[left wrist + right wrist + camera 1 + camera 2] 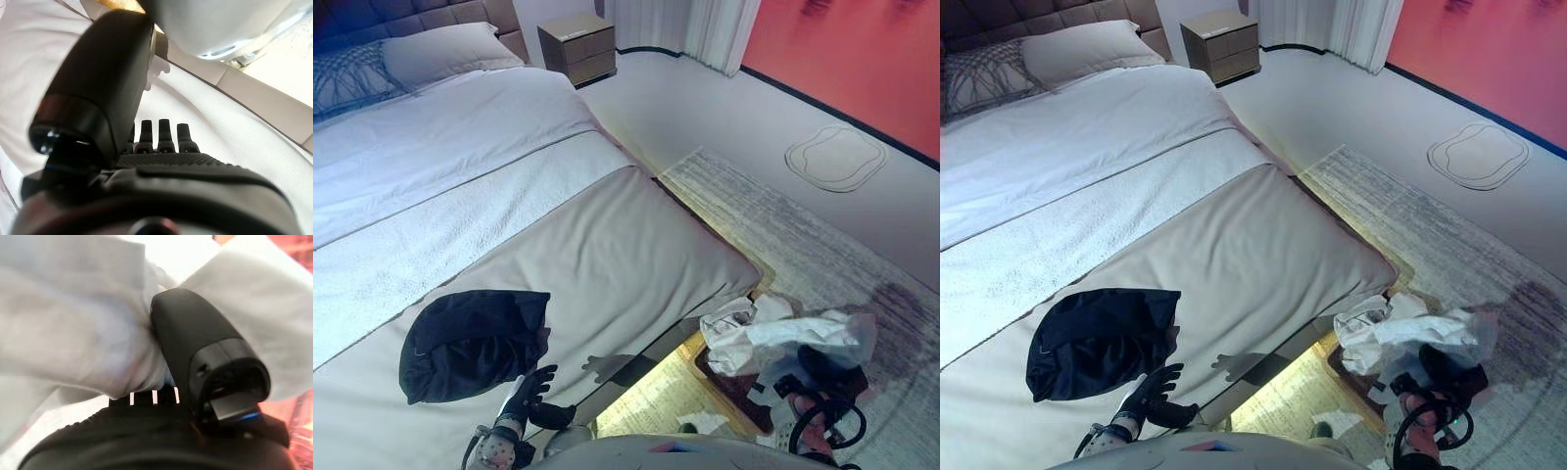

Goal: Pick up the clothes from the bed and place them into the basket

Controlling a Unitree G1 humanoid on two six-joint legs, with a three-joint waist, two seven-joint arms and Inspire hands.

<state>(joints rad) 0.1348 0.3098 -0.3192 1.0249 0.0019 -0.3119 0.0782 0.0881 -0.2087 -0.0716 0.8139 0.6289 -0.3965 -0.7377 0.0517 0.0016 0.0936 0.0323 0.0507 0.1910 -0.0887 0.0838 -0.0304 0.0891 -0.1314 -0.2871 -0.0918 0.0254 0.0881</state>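
Note:
A dark navy garment (470, 343) lies crumpled on the beige cover at the foot of the bed (607, 245). My left hand (530, 388) is open with its fingers spread, just beside the garment's near edge, above the cover; its wrist view shows straight fingers (166, 134) over the bedding. On the floor beside the bed stands a brown basket (717, 374) heaped with white clothes (783, 333). My right hand (827, 367) is over the basket, its thumb (195, 338) pinching a bunched white garment (83, 323).
Pillows (440, 54) lie at the head of the bed and a wooden nightstand (578, 44) stands beyond it. A grey rug (803, 245) lies under the basket. A small patch of light falls on the floor near the bed's lit base.

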